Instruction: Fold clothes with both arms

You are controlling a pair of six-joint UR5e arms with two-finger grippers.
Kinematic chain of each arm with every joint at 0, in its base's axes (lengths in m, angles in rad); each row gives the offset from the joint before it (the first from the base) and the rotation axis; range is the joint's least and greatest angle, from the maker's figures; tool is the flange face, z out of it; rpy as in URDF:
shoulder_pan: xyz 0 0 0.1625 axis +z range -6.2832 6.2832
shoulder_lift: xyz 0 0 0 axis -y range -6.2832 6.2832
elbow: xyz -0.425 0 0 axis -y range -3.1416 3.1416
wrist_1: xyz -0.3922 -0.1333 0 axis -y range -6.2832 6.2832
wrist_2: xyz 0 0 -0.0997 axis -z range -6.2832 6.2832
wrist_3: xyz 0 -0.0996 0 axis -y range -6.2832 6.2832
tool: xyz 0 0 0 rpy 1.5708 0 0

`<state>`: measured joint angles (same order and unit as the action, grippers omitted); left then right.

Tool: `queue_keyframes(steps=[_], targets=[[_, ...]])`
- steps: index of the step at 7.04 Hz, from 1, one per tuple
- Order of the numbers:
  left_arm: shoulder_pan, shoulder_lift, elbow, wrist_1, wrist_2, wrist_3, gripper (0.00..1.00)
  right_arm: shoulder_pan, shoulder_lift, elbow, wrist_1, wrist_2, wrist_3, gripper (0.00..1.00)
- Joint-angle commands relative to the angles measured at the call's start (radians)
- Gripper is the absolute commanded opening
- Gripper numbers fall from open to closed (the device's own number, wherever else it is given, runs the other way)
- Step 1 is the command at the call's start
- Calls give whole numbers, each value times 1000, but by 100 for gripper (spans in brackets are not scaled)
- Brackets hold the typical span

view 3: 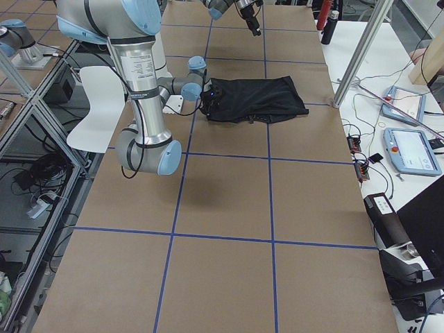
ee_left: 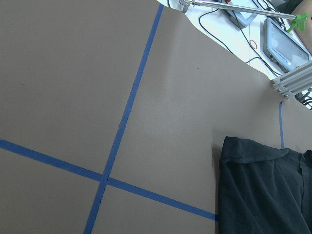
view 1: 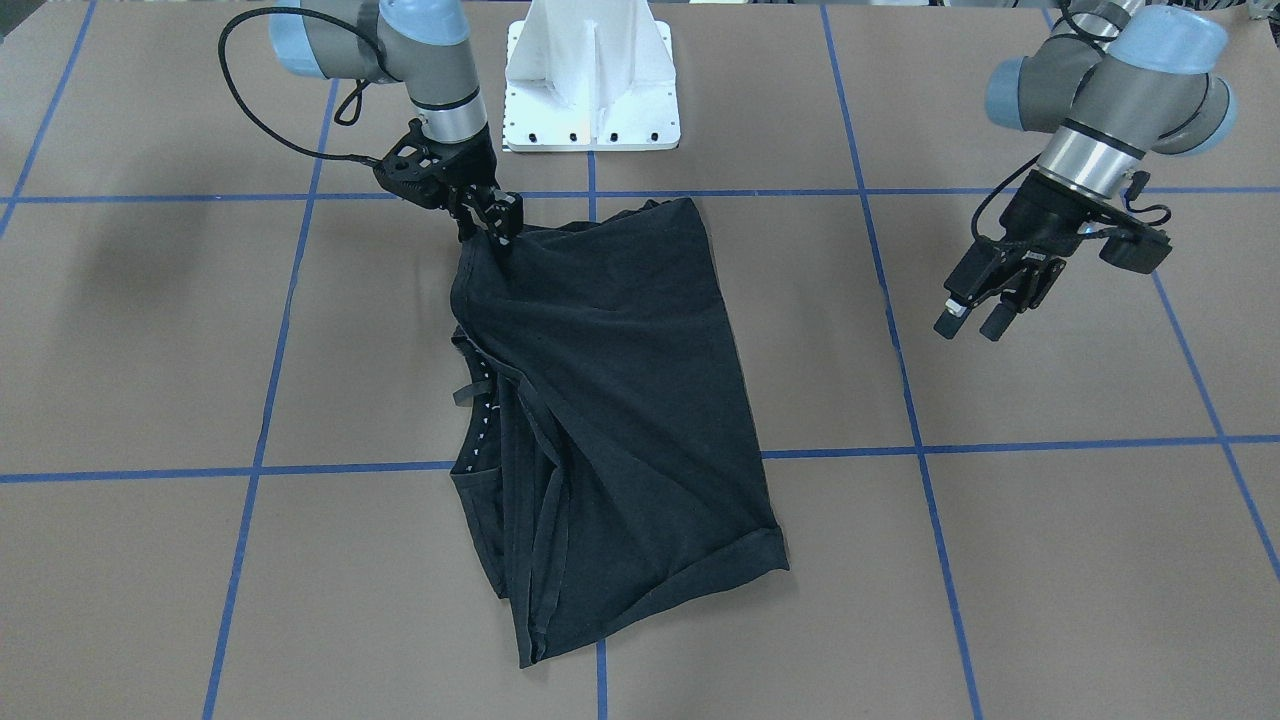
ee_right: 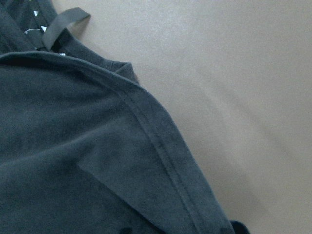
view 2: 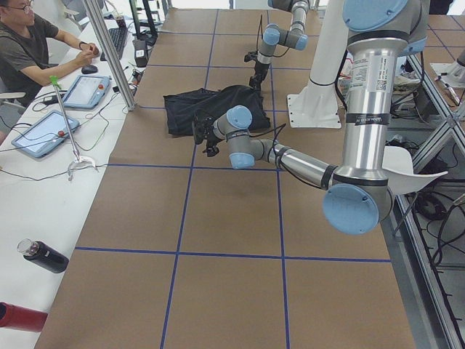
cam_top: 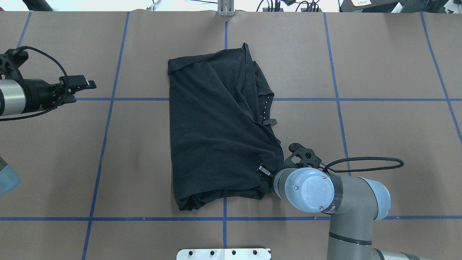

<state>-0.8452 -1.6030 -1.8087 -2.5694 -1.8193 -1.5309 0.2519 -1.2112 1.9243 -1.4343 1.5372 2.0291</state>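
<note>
Nearest the robot, just past the white pedestal base [cam_top: 223, 254]: right gripper [cam_top: 265, 170] at the five-o'clock corner of the black T-shirt [cam_top: 213, 137], fingers part open at the hem there. Cloth at that corner still lying on the table [cam_top: 379, 126], seen from the front. Well apart at nine o'clock, clear of the fabric: left gripper [view 1: 970, 324], fingers parted, holding nothing, hovering over bare brown surface.

Folded to a rough rectangle, plain black side up, no print showing. Long diagonal creases from the five-o'clock corner toward twelve o'clock. Collar [cam_top: 266, 104] with small white marks peeking out along the three-o'clock edge, a short loop of fabric [cam_top: 269, 122] beside it. Rolled hem at the far ten-o'clock corner.

Centred across the blue tape lines [cam_top: 108, 119]. Wide bare table at three and nine o'clock; far less toward twelve, with the table's far border near the shirt's far edge.
</note>
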Motion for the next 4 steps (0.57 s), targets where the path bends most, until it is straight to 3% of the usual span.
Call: queue_keyframes(steps=[1, 4], targets=[[-2, 3, -8, 2, 0, 0, 100, 3, 2, -4, 0, -3, 2, 68], [-2, 3, -8, 2, 0, 0, 100, 12, 4, -10, 0, -3, 6, 67]])
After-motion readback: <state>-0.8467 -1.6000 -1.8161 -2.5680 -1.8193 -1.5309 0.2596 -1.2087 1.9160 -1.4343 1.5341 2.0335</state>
